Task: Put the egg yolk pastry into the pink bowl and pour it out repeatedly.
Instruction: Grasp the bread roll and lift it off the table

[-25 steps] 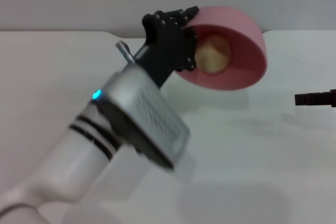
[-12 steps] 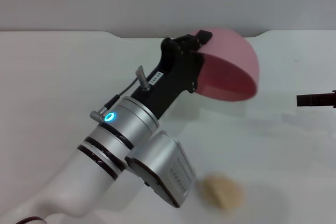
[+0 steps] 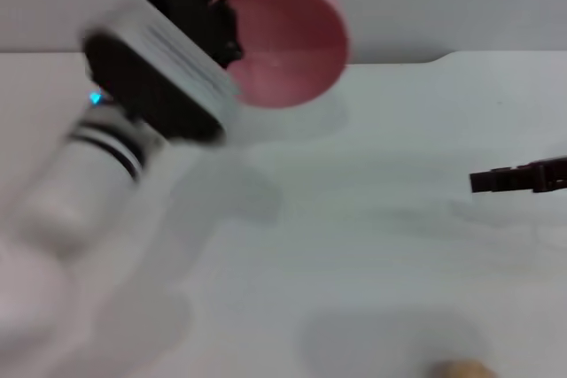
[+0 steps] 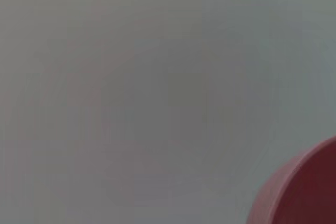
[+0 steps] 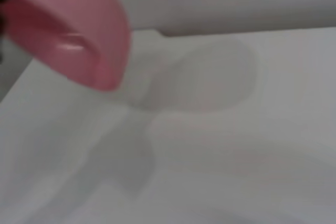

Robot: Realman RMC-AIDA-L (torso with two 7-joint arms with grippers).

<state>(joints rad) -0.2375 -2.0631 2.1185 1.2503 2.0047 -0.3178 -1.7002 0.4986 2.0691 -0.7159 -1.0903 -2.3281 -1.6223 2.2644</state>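
My left gripper (image 3: 208, 19) is shut on the rim of the pink bowl (image 3: 288, 42) and holds it raised above the far side of the table, tipped on its side with the empty inside facing me. The bowl also shows in the left wrist view (image 4: 304, 192) and in the right wrist view (image 5: 68, 30). The egg yolk pastry (image 3: 461, 368) lies on the table at the near edge, cut off by the bottom of the head view. My right gripper (image 3: 518, 179) hangs at the right edge of the head view, apart from both.
The white table (image 3: 372, 219) spreads under everything, with a grey wall behind its far edge. My left arm (image 3: 115, 130) stretches across the left part of the head view.
The left arm has swung the bowl left and up, turning its opening toward me. The pastry has rolled nearer, to the bottom edge. The right gripper has shifted a little inward.
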